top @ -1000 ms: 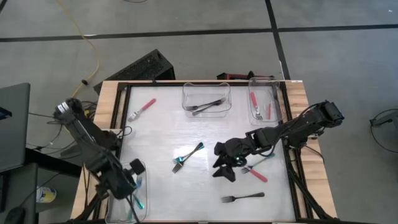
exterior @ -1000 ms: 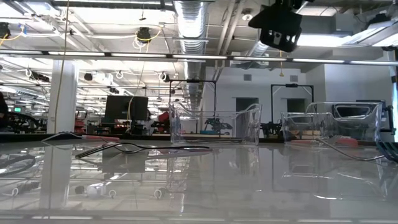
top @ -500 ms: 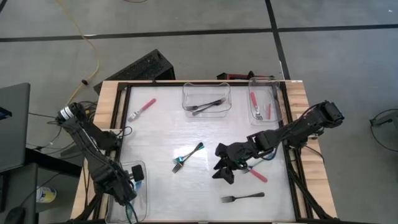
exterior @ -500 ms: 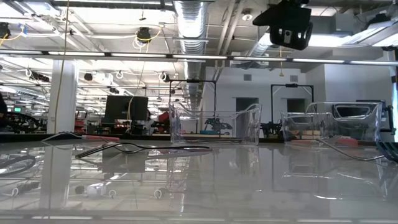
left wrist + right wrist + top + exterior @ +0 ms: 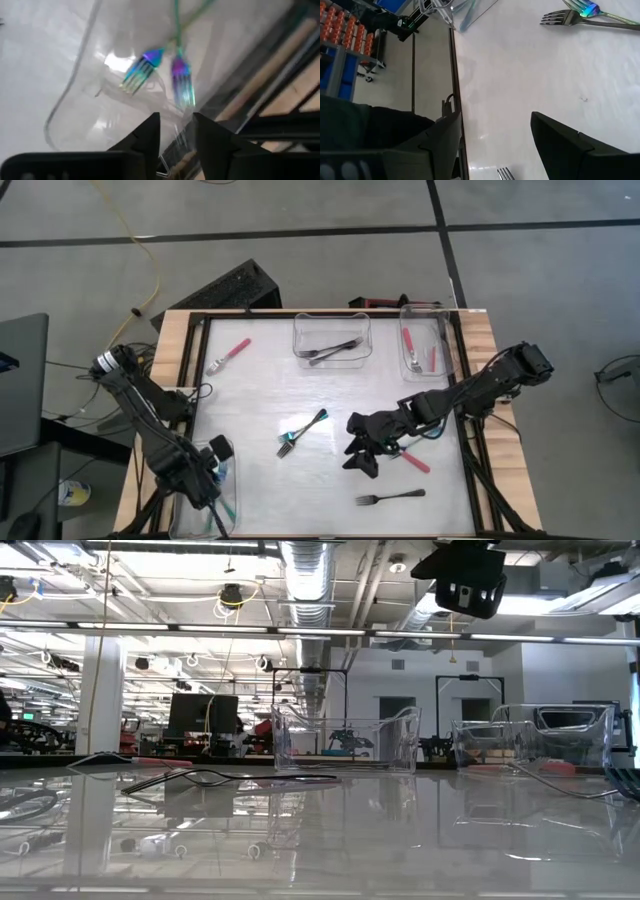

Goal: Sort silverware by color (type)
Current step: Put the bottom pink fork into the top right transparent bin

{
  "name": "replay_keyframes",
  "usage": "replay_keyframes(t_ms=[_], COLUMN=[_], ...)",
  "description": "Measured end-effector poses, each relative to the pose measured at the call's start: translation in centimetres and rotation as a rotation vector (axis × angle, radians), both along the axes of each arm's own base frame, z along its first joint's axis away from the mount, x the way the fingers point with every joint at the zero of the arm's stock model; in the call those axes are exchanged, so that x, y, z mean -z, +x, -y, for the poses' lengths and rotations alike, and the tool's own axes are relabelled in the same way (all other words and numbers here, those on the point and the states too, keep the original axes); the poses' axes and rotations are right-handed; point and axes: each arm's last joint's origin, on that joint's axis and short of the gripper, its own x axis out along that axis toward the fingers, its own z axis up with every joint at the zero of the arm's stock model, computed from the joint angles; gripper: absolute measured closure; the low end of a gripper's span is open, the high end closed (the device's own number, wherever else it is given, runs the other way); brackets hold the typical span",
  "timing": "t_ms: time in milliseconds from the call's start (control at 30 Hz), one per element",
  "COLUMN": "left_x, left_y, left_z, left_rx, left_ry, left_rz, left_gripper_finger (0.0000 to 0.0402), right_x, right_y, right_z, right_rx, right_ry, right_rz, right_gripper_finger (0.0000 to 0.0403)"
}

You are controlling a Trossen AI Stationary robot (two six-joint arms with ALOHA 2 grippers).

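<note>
Right claw (image 5: 362,459) poised over the right half of the table (image 5: 260,395), fingers spread wide and holding nothing, as the right wrist view shows, with bare surface between them. Just beside it, toward the right edge, a red fork (image 5: 412,459) and a teal fork (image 5: 430,432); nearer the front edge, a black fork (image 5: 390,498); at the middle, 2 crossed forks (image 5: 302,432), 1 teal and 1 dark. Left claw (image 5: 205,483) over the clear bin (image 5: 221,448) at the front left corner, fingers a little apart and empty, 2 teal forks (image 5: 157,72) lying in that bin below. At the back edge, a middle bin (image 5: 332,340) with dark forks and a right-corner bin (image 5: 425,345) with red ones; 1 more red fork (image 5: 229,356) loose near the back left corner. Possible trouble: thin, flat handles on a glossy surface, so a closing claw could skid a fork aside or pinch only air; with the red and teal forks so close together, easy to catch both at once or nudge one off toward the frame; with the crossed pair, lifting 1 likely to drag the other. Also a risk of the left claw bumping the light bin and shifting it. No brands, labels or legible writing anywhere.
</note>
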Motion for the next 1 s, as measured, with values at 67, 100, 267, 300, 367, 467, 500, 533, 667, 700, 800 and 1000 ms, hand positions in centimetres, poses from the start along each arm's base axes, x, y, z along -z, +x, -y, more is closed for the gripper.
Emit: replay_keyframes(t_ms=[67,100,267,300,367,467,500,533,667,700,800,1000], left_x=[-0.6,-1.0,-3.6,-4.0,-4.6,-5.1,-5.2,-5.3,-5.9,-6.0,-6.2,-7.9], left_y=[0.2,0.4,2.4,3.0,4.3,6.4,7.2,7.8,9.8,10.2,10.8,10.3], left_z=[0.1,0.1,-0.3,-0.5,-1.0,-2.1,-2.4,-2.8,-4.4,-4.8,-6.2,-8.7], left_rx=[-0.031,-0.041,-0.163,-0.201,-0.285,-0.42,-0.457,-0.489,-0.585,-0.607,-0.665,-0.754], left_ry=[-0.005,-0.01,0.013,0.028,0.048,0.04,0.019,-0.003,-0.055,-0.063,-0.062,-0.129], left_rz=[0.029,0.048,0.283,0.35,0.487,0.634,0.667,0.693,0.763,0.777,0.791,0.811], left_gripper_finger=[0.0288,0.0283,0.0274,0.0274,0.0274,0.0274,0.0274,0.0274,0.0274,0.0274,0.0274,0.0274], right_x=[0.0,0.1,1.5,1.7,2.2,3.0,3.1,3.2,3.5,3.5,3.5,3.5], right_y=[-0.1,-0.1,-1.8,-2.5,-3.7,-5.5,-6.1,-6.6,-8.3,-8.7,-9.7,-11.5], right_z=[0.0,-0.1,-0.1,-0.2,-0.5,-1.1,-1.4,-1.6,-2.9,-3.3,-4.4,-6.6], right_rx=[-0.016,-0.043,-0.153,-0.159,-0.156,-0.128,-0.12,-0.111,-0.049,-0.04,-0.018,0.033], right_ry=[0.007,0.006,-0.022,-0.046,-0.102,-0.188,-0.209,-0.228,-0.293,-0.299,-0.316,-0.339], right_rz=[-0.009,-0.019,-0.227,-0.285,-0.388,-0.54,-0.577,-0.606,-0.685,-0.692,-0.7,-0.65], right_gripper_finger=[0.0138,0.0138,0.0138,0.0138,0.0138,0.0138,0.0138,0.0138,0.0138,0.0138,0.0138,0.0138])
